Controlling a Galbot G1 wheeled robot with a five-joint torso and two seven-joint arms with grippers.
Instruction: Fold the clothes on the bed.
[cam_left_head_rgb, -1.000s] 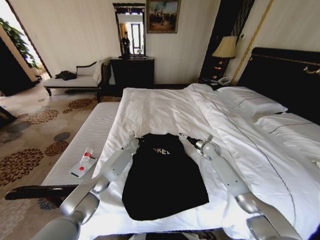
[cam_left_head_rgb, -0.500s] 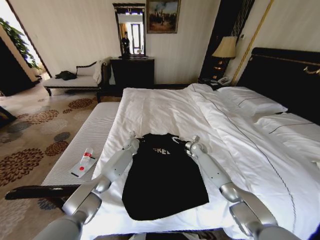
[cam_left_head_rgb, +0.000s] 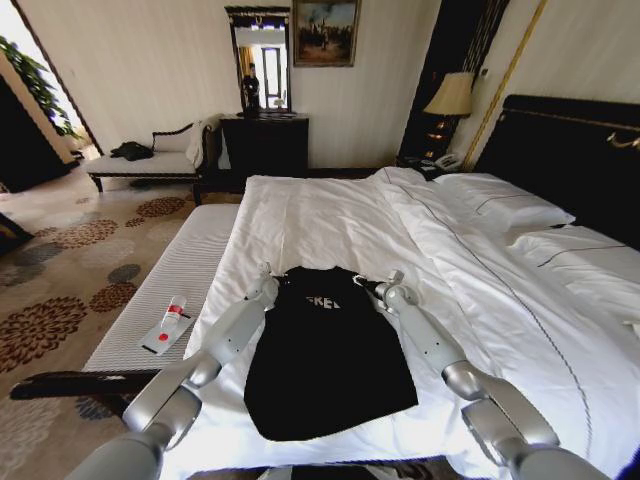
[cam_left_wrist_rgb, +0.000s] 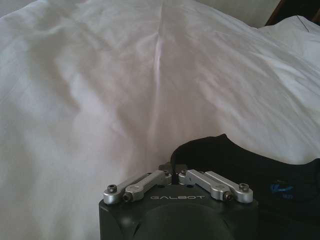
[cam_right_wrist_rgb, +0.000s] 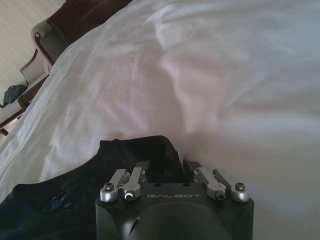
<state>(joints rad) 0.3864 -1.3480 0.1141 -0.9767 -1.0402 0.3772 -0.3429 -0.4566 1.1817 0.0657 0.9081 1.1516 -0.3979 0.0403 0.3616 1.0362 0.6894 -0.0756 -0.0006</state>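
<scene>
White duvet covers the bed (cam_left_head_rgb: 330, 215), and the black T-shirt (cam_left_head_rgb: 325, 360) lies flat on its near half, collar toward the far end, sleeves already tucked in. Both arms reach up its sides to the shoulders. The left gripper (cam_left_head_rgb: 266, 277) sits at the left shoulder as before, fingers drawn together on the cloth edge. The right gripper (cam_left_head_rgb: 378, 288) has swung inward from out on the duvet to the right shoulder, its fingers set over the cloth edge, closing to pinch it. Once both far corners are held, I'd judge the lengthwise fold is ready to begin.
</scene>
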